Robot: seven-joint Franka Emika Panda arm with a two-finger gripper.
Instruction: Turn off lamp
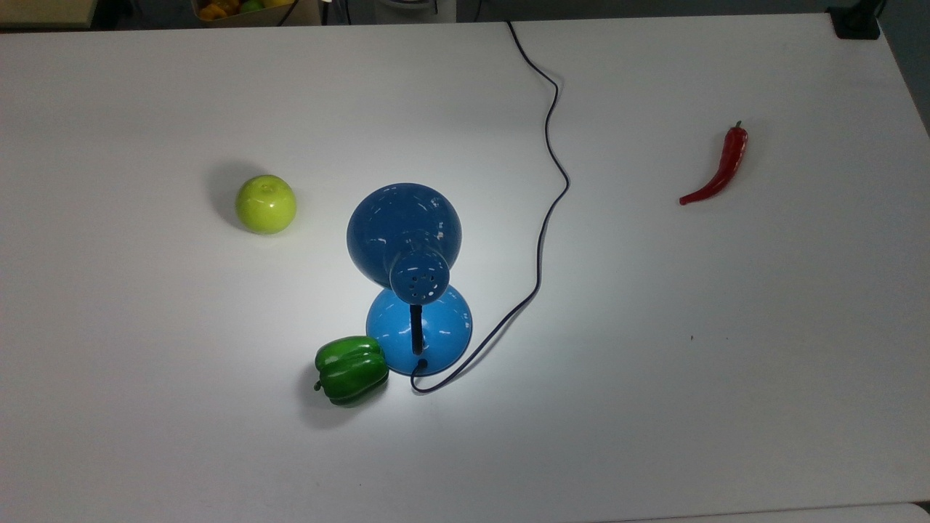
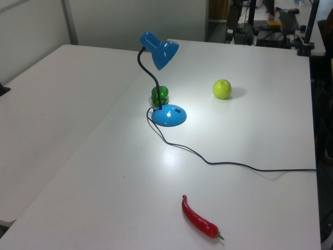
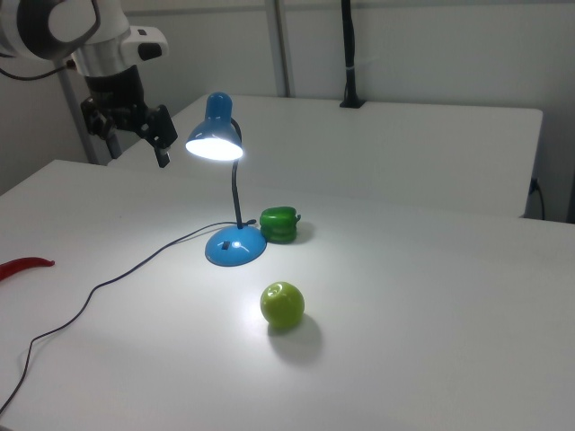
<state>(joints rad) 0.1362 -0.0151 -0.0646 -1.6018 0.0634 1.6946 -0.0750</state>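
The blue lamp (image 1: 403,232) stands mid-table on its round base (image 1: 419,330), and it is lit: its dome shade (image 3: 214,135) glows and casts a bright pool on the white table (image 1: 654,327). A small dark switch (image 2: 177,110) sits on the base (image 2: 169,115). The thin dark cord (image 1: 552,145) runs from the base to the table's far edge in the top view. In the right view my gripper (image 3: 139,148) hangs open above the table, left of the shade and apart from it, holding nothing.
A green bell pepper (image 1: 351,370) touches the lamp base. A green apple (image 1: 266,204) lies to the top view's left of the shade. A red chilli (image 1: 719,171) lies far to the top view's right. The cord loops across the table between lamp and chilli.
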